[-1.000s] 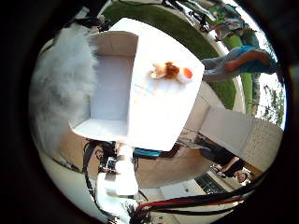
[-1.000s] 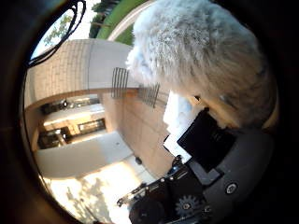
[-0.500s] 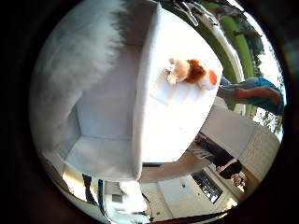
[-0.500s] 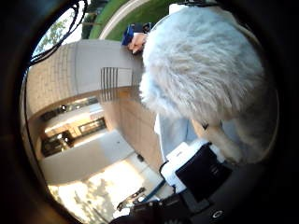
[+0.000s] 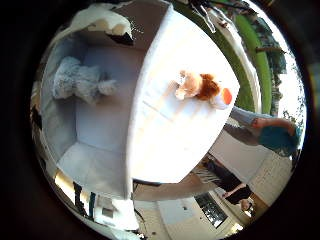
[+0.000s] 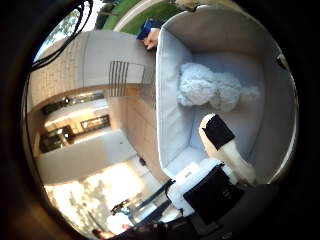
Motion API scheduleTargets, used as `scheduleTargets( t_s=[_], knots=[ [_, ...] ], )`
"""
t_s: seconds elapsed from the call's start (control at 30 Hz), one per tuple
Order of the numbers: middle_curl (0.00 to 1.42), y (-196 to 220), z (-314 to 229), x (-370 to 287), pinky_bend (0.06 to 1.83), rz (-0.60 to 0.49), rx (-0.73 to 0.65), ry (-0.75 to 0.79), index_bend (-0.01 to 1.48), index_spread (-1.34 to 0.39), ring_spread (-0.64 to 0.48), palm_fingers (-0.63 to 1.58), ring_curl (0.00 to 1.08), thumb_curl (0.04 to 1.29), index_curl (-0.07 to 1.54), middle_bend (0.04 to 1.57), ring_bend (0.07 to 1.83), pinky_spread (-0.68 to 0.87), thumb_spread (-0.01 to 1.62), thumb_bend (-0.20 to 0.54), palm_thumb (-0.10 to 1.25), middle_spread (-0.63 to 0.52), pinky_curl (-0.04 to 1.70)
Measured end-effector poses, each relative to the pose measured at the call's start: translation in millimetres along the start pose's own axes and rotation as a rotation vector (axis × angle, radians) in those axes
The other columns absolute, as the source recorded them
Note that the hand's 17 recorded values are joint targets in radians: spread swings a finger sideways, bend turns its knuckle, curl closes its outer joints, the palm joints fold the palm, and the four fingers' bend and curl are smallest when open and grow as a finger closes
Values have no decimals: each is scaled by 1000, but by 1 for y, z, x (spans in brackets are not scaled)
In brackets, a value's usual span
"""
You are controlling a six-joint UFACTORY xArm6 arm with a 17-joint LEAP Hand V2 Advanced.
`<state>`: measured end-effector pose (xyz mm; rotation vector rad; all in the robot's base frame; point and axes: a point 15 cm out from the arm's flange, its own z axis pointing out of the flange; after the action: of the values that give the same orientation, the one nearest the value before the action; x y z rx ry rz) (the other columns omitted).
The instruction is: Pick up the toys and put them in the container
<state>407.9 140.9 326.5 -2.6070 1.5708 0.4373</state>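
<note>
A fluffy white toy (image 6: 210, 88) lies on the floor of the white container (image 6: 170, 100), away from my fingers. The right little finger side palm view shows this toy (image 5: 80, 80) inside the container (image 5: 95, 150) too. The container stands on a white table (image 5: 185, 135). An orange and brown plush toy (image 5: 200, 87) lies on the table beside the container. My hand (image 6: 225, 160) is above the container, with a white and black finger reaching out straight over its floor. It holds nothing.
A green lawn (image 5: 255, 45) lies beyond the table. A paved yard and a building front (image 6: 90, 110) are beside the container.
The fluffy toy filled the views close to my palm before. Now it lies loose in the container, farther from my palm, and my fingers are off it.
</note>
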Motion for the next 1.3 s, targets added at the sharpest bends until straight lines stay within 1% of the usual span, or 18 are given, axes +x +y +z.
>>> scheduleTargets(
  t_s=[0.13,0.23,0.47,0.5,0.63,0.73,0.8,0.93,1.13,1.23,1.3],
  knots=[
    [331,3,-35,43,650,67,86,29,183,-408,278,-6,319,423,141,167,433,445,1146,-35,686,73,367],
    [333,7,-71,93,619,118,140,126,168,-365,270,21,320,415,156,186,439,435,1138,-34,670,61,348],
    [338,18,-95,229,549,226,63,389,172,-273,258,63,316,400,194,185,423,408,1141,-35,612,45,307],
    [338,18,-97,261,549,243,30,446,172,-273,258,63,316,400,194,185,423,408,1141,-35,612,45,307],
    [339,25,-78,305,525,243,-79,544,167,-253,253,69,315,387,206,183,414,399,1142,-39,578,43,294],
    [338,17,-57,327,524,214,-156,613,149,-238,250,64,315,371,207,183,412,394,1147,-38,547,42,289],
    [339,11,-37,335,522,201,-199,624,146,-228,247,60,316,362,206,184,411,393,1149,-36,532,42,285],
    [338,-6,-6,348,523,176,-215,631,149,-212,247,65,317,351,205,181,413,391,1152,-32,522,42,281],
    [336,-14,26,368,524,177,-254,665,162,-152,256,96,314,331,214,181,409,391,1148,-31,503,49,272],
    [332,-16,37,374,523,173,-261,669,174,-104,262,134,314,326,225,177,416,397,1148,-30,500,51,266],
    [328,-17,45,377,531,169,-272,664,174,-69,264,201,319,323,231,174,449,402,1147,-28,499,43,262]
  ],
)
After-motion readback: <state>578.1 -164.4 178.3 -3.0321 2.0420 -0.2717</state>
